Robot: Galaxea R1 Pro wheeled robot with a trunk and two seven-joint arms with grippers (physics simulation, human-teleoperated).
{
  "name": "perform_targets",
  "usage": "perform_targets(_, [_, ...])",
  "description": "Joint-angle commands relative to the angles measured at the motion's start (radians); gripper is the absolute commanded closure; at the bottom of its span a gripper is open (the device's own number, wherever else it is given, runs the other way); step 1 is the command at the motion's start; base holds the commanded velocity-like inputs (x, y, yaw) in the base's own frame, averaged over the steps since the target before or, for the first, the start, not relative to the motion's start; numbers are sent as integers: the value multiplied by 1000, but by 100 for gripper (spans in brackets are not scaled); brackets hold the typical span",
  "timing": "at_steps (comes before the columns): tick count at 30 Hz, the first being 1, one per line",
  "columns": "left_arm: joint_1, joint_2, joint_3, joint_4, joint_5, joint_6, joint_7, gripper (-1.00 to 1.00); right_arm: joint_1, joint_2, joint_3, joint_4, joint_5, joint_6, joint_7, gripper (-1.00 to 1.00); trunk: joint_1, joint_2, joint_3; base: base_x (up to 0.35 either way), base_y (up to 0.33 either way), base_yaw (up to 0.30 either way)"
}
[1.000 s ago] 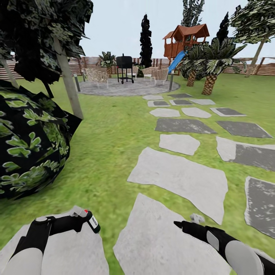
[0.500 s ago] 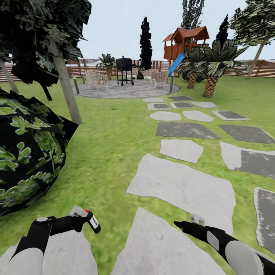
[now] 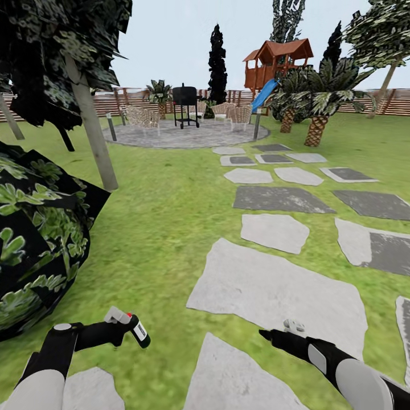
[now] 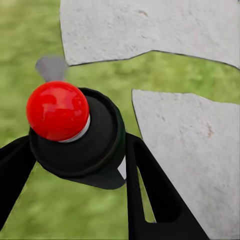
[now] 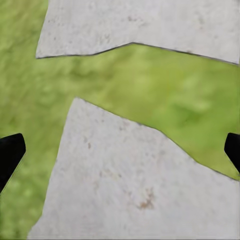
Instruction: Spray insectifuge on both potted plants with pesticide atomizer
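Note:
The pesticide atomizer [image 3: 139,332], a slim black bottle with a white label and a red dot on top, is held low at the left over the lawn. My left gripper [image 3: 125,328] is shut on it. In the left wrist view the atomizer's red dot [image 4: 57,110] faces the camera, and the black fingers [image 4: 150,195] clasp the bottle's body from both sides. My right gripper [image 3: 266,335] hangs low at the right above a stepping stone. Its fingertips [image 5: 11,152] stand far apart with nothing between them. The two potted plants are out of view.
A big dark leafy bush [image 3: 34,239] crowds the left, with a slanted tree trunk [image 3: 91,134] behind it. Grey stepping stones [image 3: 273,287] run ahead to the round paved patch [image 3: 182,135] with a grill [image 3: 185,102], chairs and two lamp posts [image 3: 112,126]. Palms [image 3: 313,99], playhouse and fence stand behind.
The camera has rolled forward: the bush slides toward the picture's bottom and left, the stones toward the bottom and mostly right. Both arms hold the same pose, the atomizer still in the left gripper.

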Motion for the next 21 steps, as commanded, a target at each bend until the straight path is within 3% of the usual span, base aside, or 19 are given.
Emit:
perform_targets(1, [-1,-1,4,-1,-4,9,-5,100,0,0,-9,-2,7,7,4,-100,0,0,-1,339,0,0])
perform_targets(21, [-1,-2,4,-1,-4,9,-6,100,0,0,-9,-2,7,7,4,-100,0,0,-1,339,0,0])
